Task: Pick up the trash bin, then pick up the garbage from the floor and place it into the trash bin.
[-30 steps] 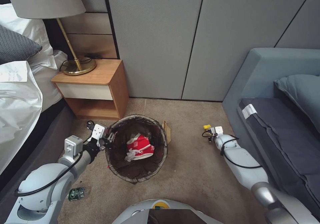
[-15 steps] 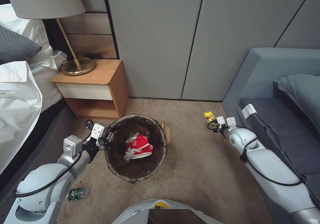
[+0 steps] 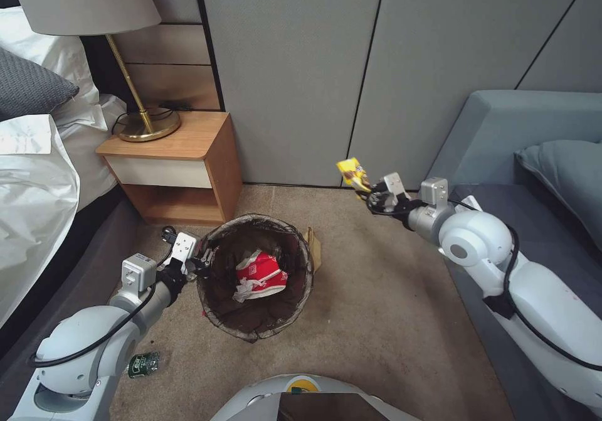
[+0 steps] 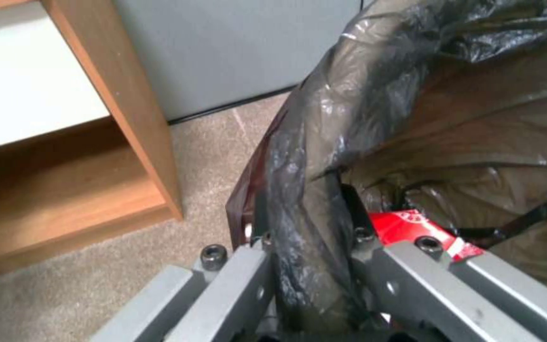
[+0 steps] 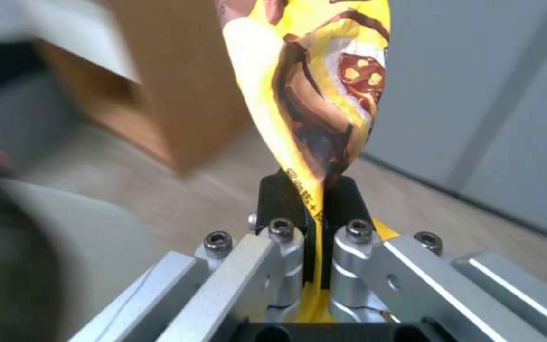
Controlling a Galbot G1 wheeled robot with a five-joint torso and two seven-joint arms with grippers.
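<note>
Right gripper [image 3: 371, 194] has risen from floor level, jaws pinched on the yellow snack packet [image 3: 351, 171], whose long axis runs out past its fingertips. Trash bin [image 3: 256, 277] lies below, toward the left gripper [image 3: 202, 261], clamped on its bagged rim. The packet hangs well above the carpet [image 3: 376, 320].

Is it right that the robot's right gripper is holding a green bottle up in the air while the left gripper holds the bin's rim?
Not quite. The right gripper holds a yellow snack packet, not a green bottle; the right wrist view shows it pinched between the fingers. The rest is right: the left gripper grips the trash bin by its rim.
</note>
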